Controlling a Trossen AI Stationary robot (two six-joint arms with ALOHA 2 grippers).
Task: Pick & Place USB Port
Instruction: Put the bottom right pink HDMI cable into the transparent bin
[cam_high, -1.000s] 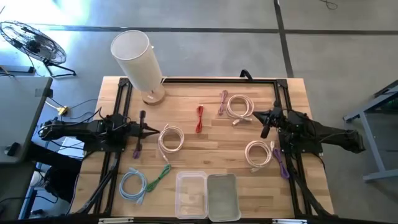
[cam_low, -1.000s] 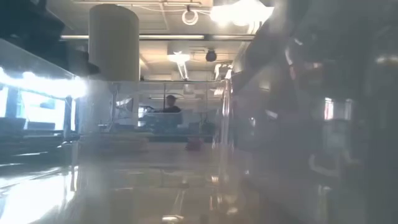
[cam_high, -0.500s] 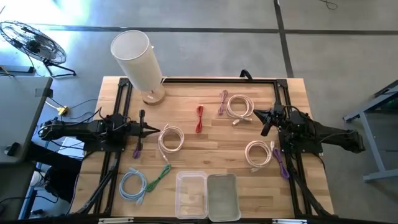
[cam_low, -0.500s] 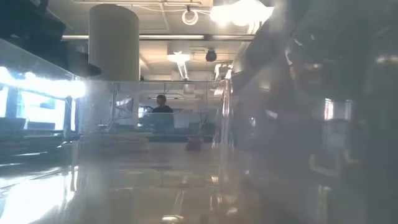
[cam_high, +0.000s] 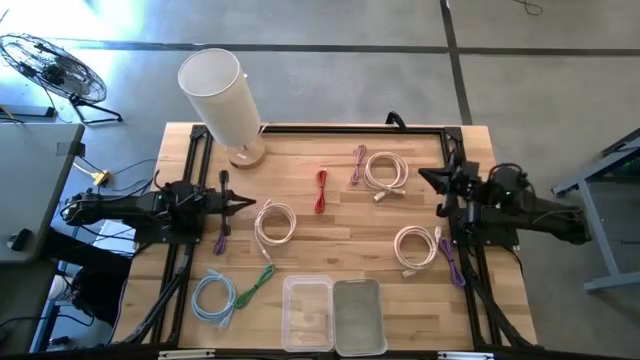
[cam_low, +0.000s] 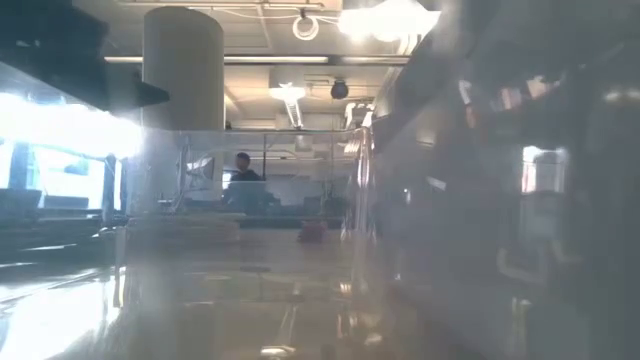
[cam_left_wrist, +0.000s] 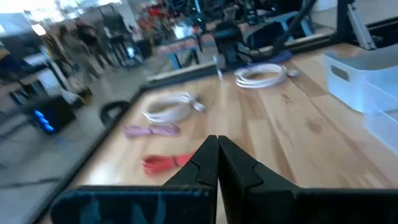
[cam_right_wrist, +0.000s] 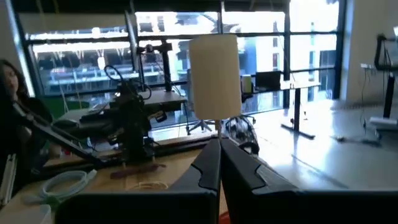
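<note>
- Both hands, left and right, are pressed together, empty; reaching so would shove a cable instead of gripping.
- Cables lie spread on the counter, bins near; loose coils may snag.

Robotics lab, open-plan. My wooden workbench sits on concrete floor; floor fan beyond its left corner, desks and big windows behind, person at far desk.

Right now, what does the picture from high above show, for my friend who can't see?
A wooden table holds coiled cables and two clear bins. The left claw and right claw, both shut and empty, wait at its sides, with a tall white cylinder at the back.
</note>
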